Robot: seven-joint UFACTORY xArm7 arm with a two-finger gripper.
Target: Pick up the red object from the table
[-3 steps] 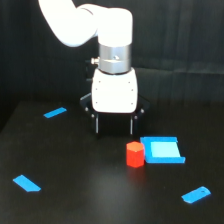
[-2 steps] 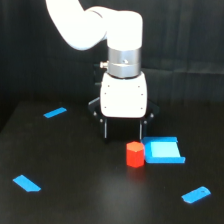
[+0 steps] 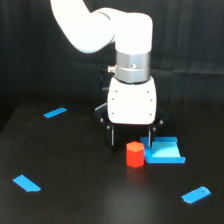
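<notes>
Exterior view shows the gripper — fingers spread open — now shifted over from ten o'clock of the red object, which sits on the table unheld — nearly lined up for descent.

Dark curtain backdrop (near black), dim surroundings, light from above

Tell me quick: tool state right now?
Tool: open, holding nothing; its fingers hang just above and behind the red block, which sits on the table.
</notes>
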